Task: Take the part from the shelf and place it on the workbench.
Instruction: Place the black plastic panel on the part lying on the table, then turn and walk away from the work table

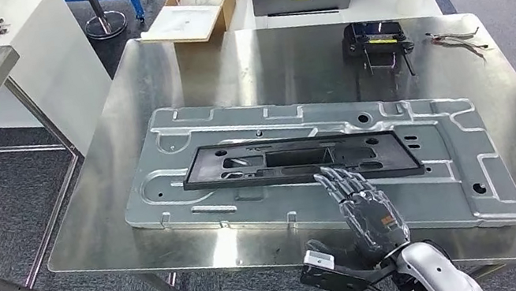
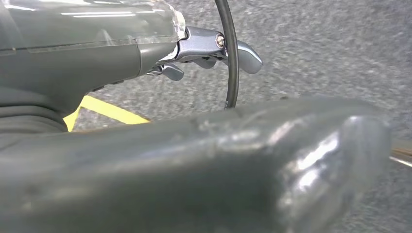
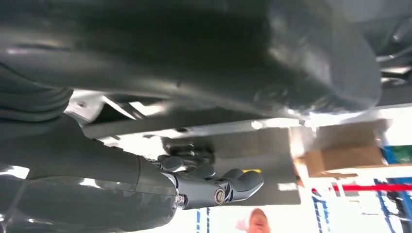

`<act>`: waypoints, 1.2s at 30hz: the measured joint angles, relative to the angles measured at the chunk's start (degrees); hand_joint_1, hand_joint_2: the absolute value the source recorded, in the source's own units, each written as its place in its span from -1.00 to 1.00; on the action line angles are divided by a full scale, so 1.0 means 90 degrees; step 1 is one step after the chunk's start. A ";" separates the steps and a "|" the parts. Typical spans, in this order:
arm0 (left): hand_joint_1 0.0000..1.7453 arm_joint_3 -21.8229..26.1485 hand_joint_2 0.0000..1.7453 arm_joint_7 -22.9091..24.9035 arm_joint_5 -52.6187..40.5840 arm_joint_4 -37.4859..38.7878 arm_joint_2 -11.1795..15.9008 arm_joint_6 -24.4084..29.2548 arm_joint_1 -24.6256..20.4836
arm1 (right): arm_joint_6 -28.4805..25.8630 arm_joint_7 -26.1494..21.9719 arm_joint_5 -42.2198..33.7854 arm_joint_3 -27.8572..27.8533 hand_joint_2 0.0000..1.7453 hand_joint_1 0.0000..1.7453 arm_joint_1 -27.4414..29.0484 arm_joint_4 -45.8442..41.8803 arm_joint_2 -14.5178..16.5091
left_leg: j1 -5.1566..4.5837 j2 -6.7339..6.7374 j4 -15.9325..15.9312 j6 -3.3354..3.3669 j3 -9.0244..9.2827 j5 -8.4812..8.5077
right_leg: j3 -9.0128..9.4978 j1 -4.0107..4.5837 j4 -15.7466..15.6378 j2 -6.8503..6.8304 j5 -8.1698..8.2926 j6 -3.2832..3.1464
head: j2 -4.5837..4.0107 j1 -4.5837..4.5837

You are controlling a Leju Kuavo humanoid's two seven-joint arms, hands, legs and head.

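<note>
Currently, seen from the robot's head:
Part: a long black plastic frame [image 1: 298, 161] lies flat on a large stamped metal plate [image 1: 179, 127], which rests on the steel workbench [image 1: 286, 52].
Long axis: the frame runs across the robot's front, left to right, tilted a little.
Right hand: the right hand [image 1: 362, 207] is spread flat with fingers apart and holds nothing; its fingertips [image 1: 327, 176] lie at the frame's near edge, towards the frame's right half (touching or just above, I cannot tell).
Direction: the frame lies straight ahead of that hand, just past the fingertips.
Left hand: the left hand [image 2: 209, 48] hangs over grey carpet, its fingers loosely bent and holding nothing that can be seen (open or closed, I cannot tell).
Nearer hand: the right, by a wide margin.
Judgement: the frame looks already set down, so the hand need only pull back towards the robot.
</note>
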 joint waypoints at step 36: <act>-1.00 -0.0733 -1.00 0.0341 0.0604 -0.0086 0.0000 0.0431 0.0324 | -0.0462 -0.0350 -0.0400 -0.0270 -1.00 -1.00 0.0861 -0.0205 0.0042 | 0.0037 0.0048 0.0069 -0.0093 -0.0533 0.0404 | 0.1195 -0.0171 -0.0436 -0.0001 0.0208 0.0213 | 0.0000 0.0005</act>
